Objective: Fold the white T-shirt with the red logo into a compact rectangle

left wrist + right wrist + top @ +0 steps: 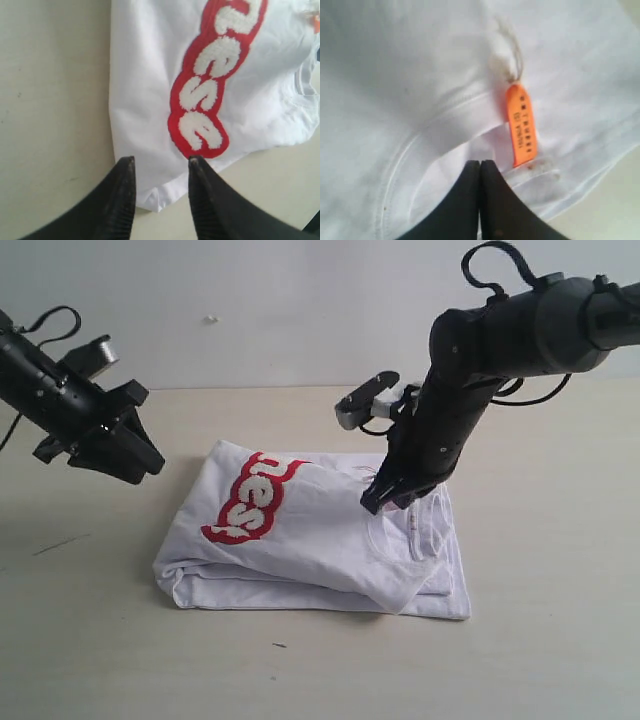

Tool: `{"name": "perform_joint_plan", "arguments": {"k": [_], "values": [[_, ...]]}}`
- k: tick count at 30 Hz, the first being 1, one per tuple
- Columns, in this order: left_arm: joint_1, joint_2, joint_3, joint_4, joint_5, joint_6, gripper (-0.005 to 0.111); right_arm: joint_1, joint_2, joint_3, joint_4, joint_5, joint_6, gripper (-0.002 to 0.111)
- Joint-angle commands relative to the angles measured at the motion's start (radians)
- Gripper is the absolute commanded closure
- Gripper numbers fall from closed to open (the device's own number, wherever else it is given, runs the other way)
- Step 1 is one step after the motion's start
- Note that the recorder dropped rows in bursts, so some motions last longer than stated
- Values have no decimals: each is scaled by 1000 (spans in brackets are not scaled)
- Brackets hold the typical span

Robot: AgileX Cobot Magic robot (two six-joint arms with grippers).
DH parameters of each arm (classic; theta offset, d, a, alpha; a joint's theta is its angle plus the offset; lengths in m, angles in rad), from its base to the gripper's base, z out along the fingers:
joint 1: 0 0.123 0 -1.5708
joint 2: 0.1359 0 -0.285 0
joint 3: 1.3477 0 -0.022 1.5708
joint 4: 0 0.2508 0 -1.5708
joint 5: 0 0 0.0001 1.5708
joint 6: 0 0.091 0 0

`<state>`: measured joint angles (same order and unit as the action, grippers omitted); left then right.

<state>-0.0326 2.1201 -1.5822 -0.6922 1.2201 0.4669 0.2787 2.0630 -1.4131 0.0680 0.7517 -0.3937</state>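
In the exterior view, the white T-shirt (330,540) lies part-folded in a loose stack in the middle of the worktop (540,640), with the red logo (250,502) facing up on its top layer. We judge the cloth light, thin and limp. It will sag and slide over its own layers, so it is best taken at an edge or corner. The fuzzy logo patch should be left alone, as it looks thicker and stiffer. The right pincer (383,502) is above the shirt beside the logo, on the neckline side. The left pincer (150,462) hangs clear of the cloth on the logo's other side. Nothing else stands on the worktop near the logo.

In the left wrist view, the left pincer (161,162) is parted and holds nothing. It sits above the shirt's edge just past the logo's (210,85) rounded end.

In the right wrist view, the right pincer (480,165) is closed tight, its tips at the ribbed neckline (445,125) beside the orange tag (522,125). We cannot tell whether a layer is pinched. The tag and its string could snag.
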Motion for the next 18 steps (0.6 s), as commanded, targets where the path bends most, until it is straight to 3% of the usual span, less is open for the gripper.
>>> {"name": "perform_joint_plan", "arguments": {"k": [1,10,12,18], "values": [[3,-56,0,-9,1,-4,70,-7,-26,1,-8,-45,5,108],[3,-230,9,-36,1,12,71,-7,-175,1,-8,-165,97,108],[3,-314,47,-36,1,29,76,-7,-239,1,-8,-181,110,108],[3,-621,279,-36,-257,112,107,-7,-452,101,-8,-296,110,108]]}}
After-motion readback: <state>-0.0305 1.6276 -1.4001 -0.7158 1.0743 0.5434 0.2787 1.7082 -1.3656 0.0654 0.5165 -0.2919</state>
